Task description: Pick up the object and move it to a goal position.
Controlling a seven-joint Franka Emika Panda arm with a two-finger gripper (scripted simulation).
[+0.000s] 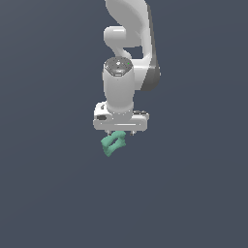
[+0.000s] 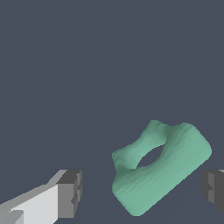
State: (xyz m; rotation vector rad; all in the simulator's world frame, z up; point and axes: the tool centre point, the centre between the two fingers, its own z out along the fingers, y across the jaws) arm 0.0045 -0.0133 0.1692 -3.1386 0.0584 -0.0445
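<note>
The object (image 1: 113, 144) is a small teal-green chunky piece with a hole through its middle. In the exterior view it sits just under the white hand of my gripper (image 1: 120, 133), whose short fingers are mostly hidden behind the hand. In the wrist view the object (image 2: 170, 168) lies tilted between the two dark fingertips (image 2: 70, 192). My gripper (image 2: 142, 192) is open. The object is much nearer to one fingertip than to the other, and a gap shows on both sides. I cannot tell whether it rests on the surface.
Plain dark grey-blue ground fills both views. No other object shows. The white arm (image 1: 128, 34) rises behind the hand toward the top of the exterior view.
</note>
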